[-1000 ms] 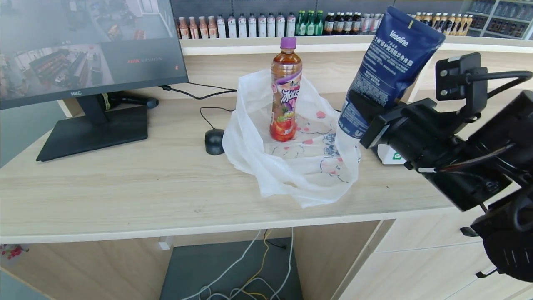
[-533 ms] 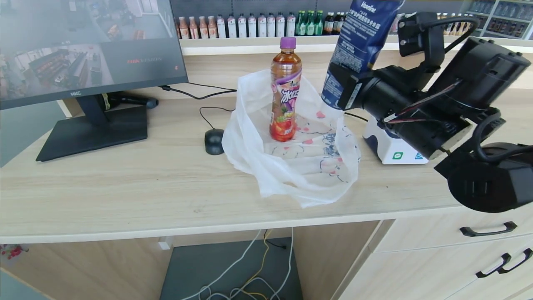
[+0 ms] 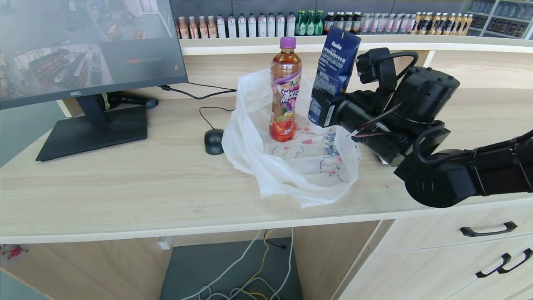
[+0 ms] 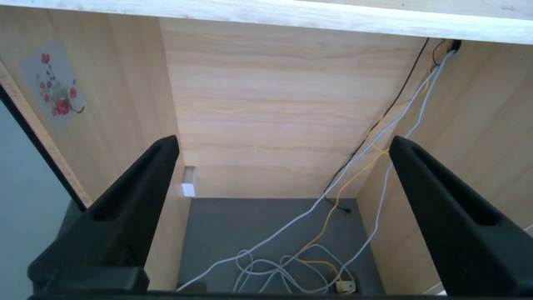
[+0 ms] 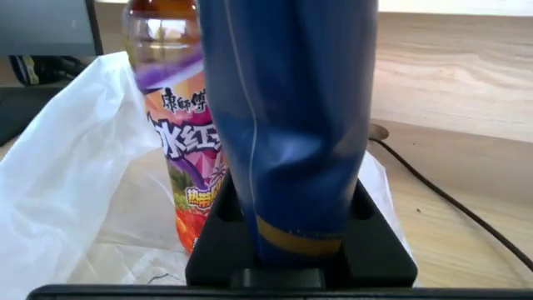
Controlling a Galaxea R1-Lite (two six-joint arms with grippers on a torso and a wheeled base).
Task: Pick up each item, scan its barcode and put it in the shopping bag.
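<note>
Head view: the right end effector (image 3: 322, 112) is clamped on the lower end of a blue tube (image 3: 335, 58), holding it nearly upright above the right rim of the white bag (image 3: 258, 154). A bottle (image 3: 285, 91) stands upright inside the bag, just beside the tube. The bag sits on the worktop (image 3: 125, 179), with a mouse (image 3: 214, 141) close on its left and a monitor (image 3: 83, 41) farther left.

Left wrist view: the left end effector (image 4: 283, 146) is spread wide with nothing in it, below the worktop's edge, above loose cables (image 4: 333, 225).

Right wrist view: the tube is pinched between the fingers, with the bottle and the bag close behind it.
</note>
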